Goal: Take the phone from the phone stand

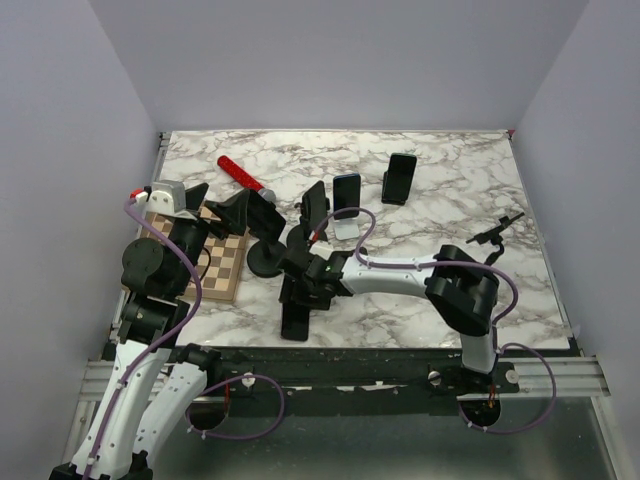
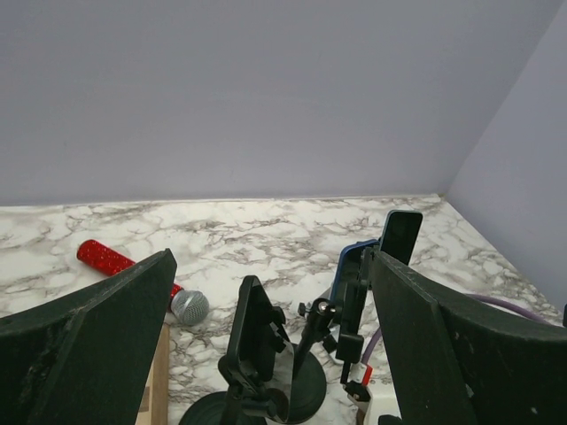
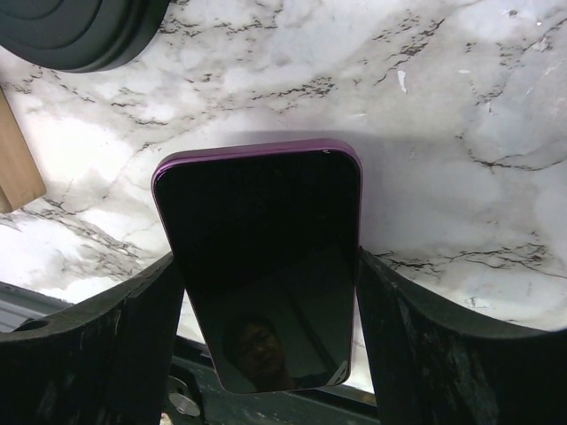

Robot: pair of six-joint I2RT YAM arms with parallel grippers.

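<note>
1 marble table (image 1: 450, 210). 1 chessboard (image 1: 225, 272) at 9 o'clock, with 2 round-based stands (image 1: 265, 260) beside it. Left gripper (image 2: 273, 266) is above the board, spread wide and empty. Right gripper (image 3: 267, 274) clasps the long edges of 1 purple phone (image 3: 257, 212), level at 6 o'clock, off the stand. 1 blue phone (image 1: 347, 192) and 1 black phone (image 1: 401, 177) stand at 12 to 1. 1 red microphone (image 1: 245, 176) at 11.

left jaws wide, raised | right jaws low, clamping phone (image 3: 261, 266)

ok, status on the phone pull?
Left hand open, by the chessboard. Right hand shut on phone, off the stand, low over the table. Nothing blocking.
</note>
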